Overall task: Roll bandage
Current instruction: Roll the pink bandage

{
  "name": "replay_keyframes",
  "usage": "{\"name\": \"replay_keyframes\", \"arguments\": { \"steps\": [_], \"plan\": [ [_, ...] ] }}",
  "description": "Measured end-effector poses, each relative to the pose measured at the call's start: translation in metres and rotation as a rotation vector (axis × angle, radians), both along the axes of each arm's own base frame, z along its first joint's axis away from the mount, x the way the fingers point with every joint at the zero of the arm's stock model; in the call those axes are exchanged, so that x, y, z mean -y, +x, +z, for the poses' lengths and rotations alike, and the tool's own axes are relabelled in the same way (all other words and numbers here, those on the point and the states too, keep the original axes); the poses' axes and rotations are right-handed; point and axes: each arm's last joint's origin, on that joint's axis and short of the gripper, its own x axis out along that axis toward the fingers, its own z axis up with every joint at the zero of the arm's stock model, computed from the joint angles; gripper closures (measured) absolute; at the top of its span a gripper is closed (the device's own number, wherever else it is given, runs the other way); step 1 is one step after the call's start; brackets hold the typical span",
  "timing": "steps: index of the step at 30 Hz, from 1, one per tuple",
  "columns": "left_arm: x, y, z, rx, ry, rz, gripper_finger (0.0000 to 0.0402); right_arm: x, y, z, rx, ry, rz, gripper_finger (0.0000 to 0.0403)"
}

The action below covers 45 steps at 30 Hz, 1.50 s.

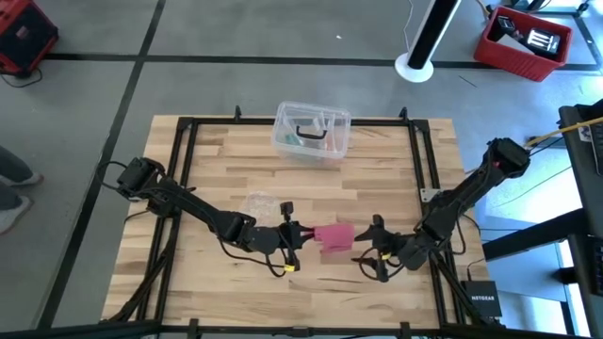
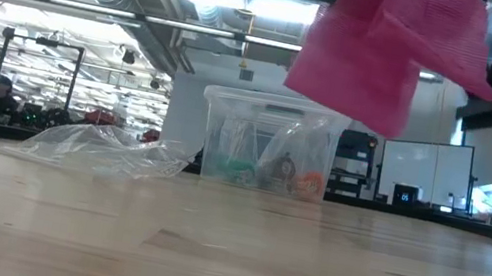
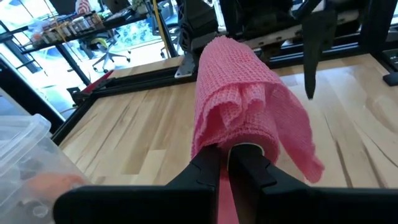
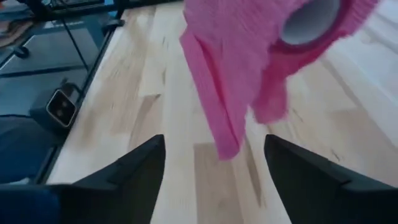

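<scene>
Pink waffle-knit bandage (image 3: 249, 118), loosely rolled with drooping folds, pinched in closed left tool (image 3: 231, 163) at lower centre; right tool (image 4: 214, 165) spread wide, empty, above wooden desk (image 1: 377, 188).

Pink waffle-weave bandage (image 3: 242, 93); pale striped wood table (image 1: 377, 169); clear plastic box (image 1: 312, 133)

Overhead, table-level and two close wrist cameras, all sharing the bandage (image 1: 333, 236)

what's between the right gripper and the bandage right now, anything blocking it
Nothing visible. The right gripper is open and faces the bandage across bare table. The left gripper holds the bandage clear of the wood; the wrapper and box lie elsewhere.
</scene>
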Motion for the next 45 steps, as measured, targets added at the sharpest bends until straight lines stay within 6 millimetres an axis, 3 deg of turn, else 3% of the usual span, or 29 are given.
{"name": "replay_keyframes", "arguments": {
  "steps": [6,13,15,20,25,28,34,40,45],
  "plan": [
    [-0.001,0.0,0.0,0.003,0.001,0.001,0.0389,-0.01,0.008,0.004,0.079,0.029,0.087,0.0193],
    [-0.001,0.0,0.0,0.002,0.002,0.001,0.0389,-0.015,0.015,0.022,0.14,-0.045,0.075,0.0355],
    [0.0,0.0,0.0,0.001,0.006,-0.001,0.0389,-0.018,0.018,0.035,0.157,-0.087,0.113,0.039],
    [0.004,-0.002,0.0,-0.008,0.019,-0.017,0.0389,-0.023,0.023,0.094,0.211,-0.218,0.152,0.0385],
    [0.011,-0.005,-0.001,-0.013,0.033,-0.042,0.0389,-0.014,0.023,0.15,0.24,-0.563,0.024,0.0395],
    [0.018,-0.008,-0.001,-0.013,0.033,-0.06,0.0389,0.002,0.028,0.177,0.224,-0.737,-0.11,0.0391],
    [0.034,-0.015,-0.001,-0.014,-0.003,-0.136,0.0389,0.055,0.041,0.199,0.152,-0.849,-0.266,0.0396],
    [0.054,-0.024,-0.002,-0.015,-0.107,-0.225,0.0389,0.115,0.044,0.197,0.035,-0.804,-0.363,0.0399],
    [0.068,-0.031,-0.002,-0.047,-0.263,-0.367,0.0389,0.143,0.051,0.183,-0.006,-0.707,-0.297,0.0399]
  ]
}}
